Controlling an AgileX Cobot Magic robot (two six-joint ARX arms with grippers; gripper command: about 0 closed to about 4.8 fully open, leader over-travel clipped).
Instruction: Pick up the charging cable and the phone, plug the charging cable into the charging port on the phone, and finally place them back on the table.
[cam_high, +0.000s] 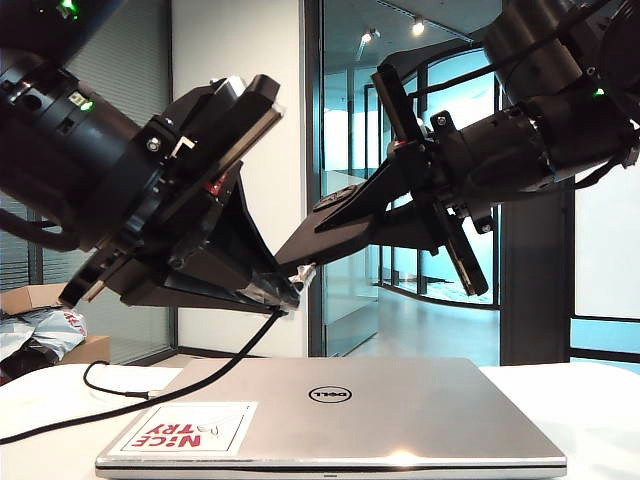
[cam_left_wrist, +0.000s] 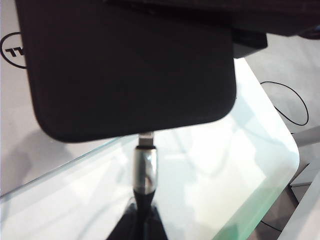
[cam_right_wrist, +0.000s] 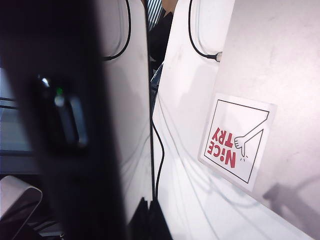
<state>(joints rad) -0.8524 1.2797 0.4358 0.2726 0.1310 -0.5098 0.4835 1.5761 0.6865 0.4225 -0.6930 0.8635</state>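
Note:
The phone (cam_high: 322, 240) is a flat black slab held up over the laptop, and my right gripper (cam_high: 385, 215) is shut on it. My left gripper (cam_high: 288, 297) is shut on the charging cable (cam_high: 200, 375) just behind its silver plug (cam_left_wrist: 145, 167). The plug's tip touches the lower short edge of the phone (cam_left_wrist: 135, 70). I cannot make out the charging port or how far the tip is in. In the right wrist view the phone (cam_right_wrist: 130, 150) is nearly edge-on between the jaws of the right gripper (cam_right_wrist: 150, 215). The left gripper (cam_left_wrist: 142, 227) pinches the cord.
A closed silver Dell laptop (cam_high: 340, 415) with a red "NICE TRY" sticker (cam_high: 185, 430) lies on the white table (cam_high: 590, 410) under both grippers. The cable's slack loops over the table (cam_left_wrist: 290, 102) left of the laptop. A cardboard box (cam_high: 40, 298) stands at the far left.

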